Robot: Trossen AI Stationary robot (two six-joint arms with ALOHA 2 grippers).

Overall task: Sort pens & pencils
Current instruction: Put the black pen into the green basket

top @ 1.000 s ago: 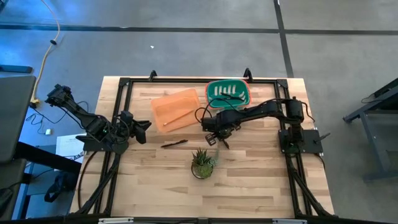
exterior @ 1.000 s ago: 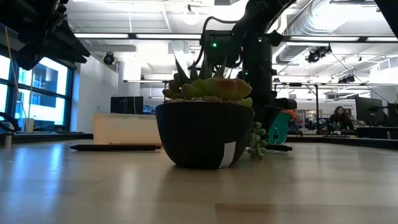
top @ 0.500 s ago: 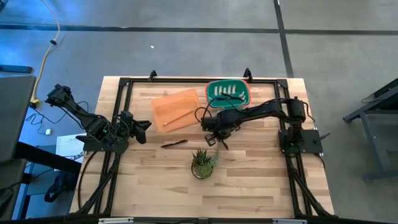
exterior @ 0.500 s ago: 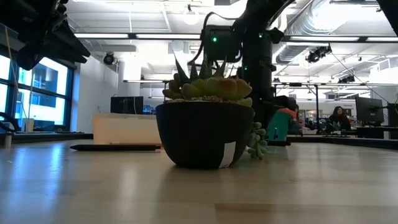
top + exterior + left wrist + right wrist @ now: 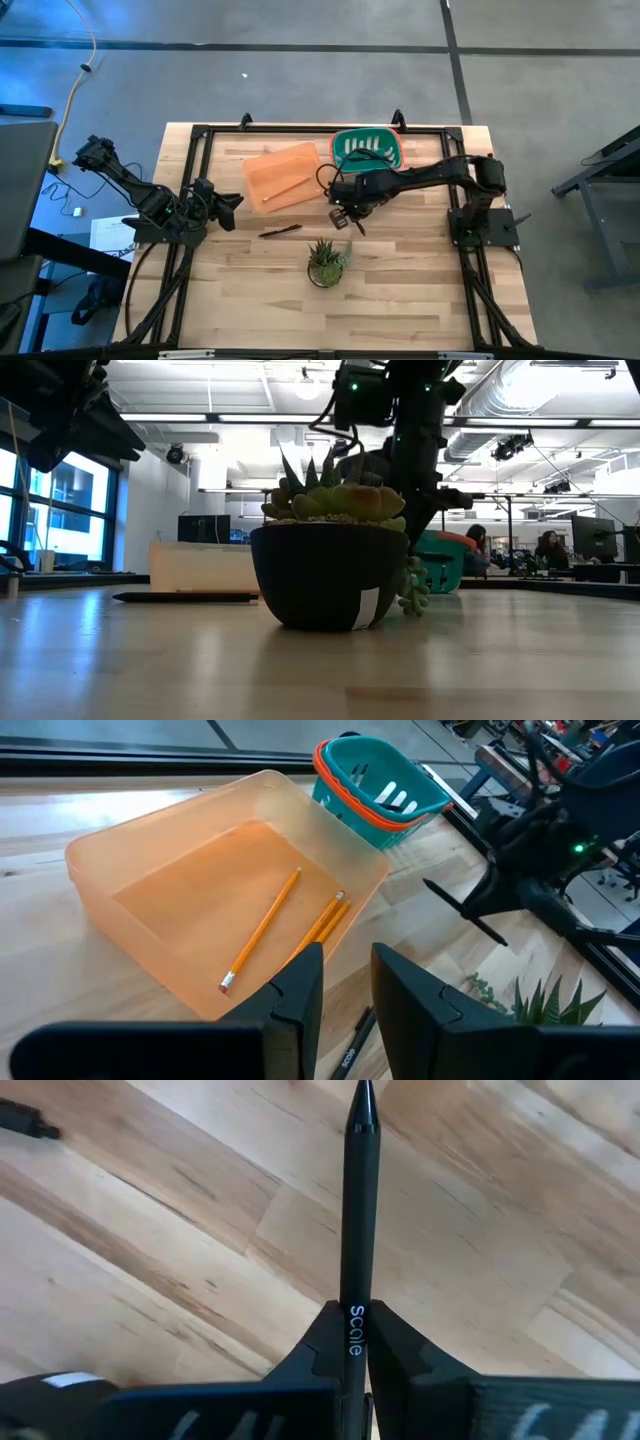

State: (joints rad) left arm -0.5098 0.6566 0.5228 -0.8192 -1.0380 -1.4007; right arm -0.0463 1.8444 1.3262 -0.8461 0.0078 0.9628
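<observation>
The right pincer (image 5: 345,217) is closed on one of the pens (image 5: 360,1210), a dark one that sticks out from between its two fingers (image 5: 400,1342), so the long axis of the pen lies across the line of the pincer itself. In the high view this pincer hangs over the table (image 5: 420,290), and the green basket (image 5: 367,148) lies close behind it, on the far side, toward the back edge of the table; pale stripes show in the basket, and I cannot tell whether any pens lie there. I judge that the coming move turns on this one relation: the basket is behind the pincer and a little to the side of the right arm's base, so the arm must draw back and turn the pen's tip toward the basket's mouth. The orange tray (image 5: 150,880) with the three pencils (image 5: 262,930) lies on the other side of the right pincer, toward the left arm. One more pen (image 5: 280,231) lies flat on the table in front of the tray, between the two arms, with its long axis nearly across the table; the left pincer (image 5: 345,1000) is nearer to it. That pincer waits just left of the tray, its fingers a little apart and holding nothing.
</observation>
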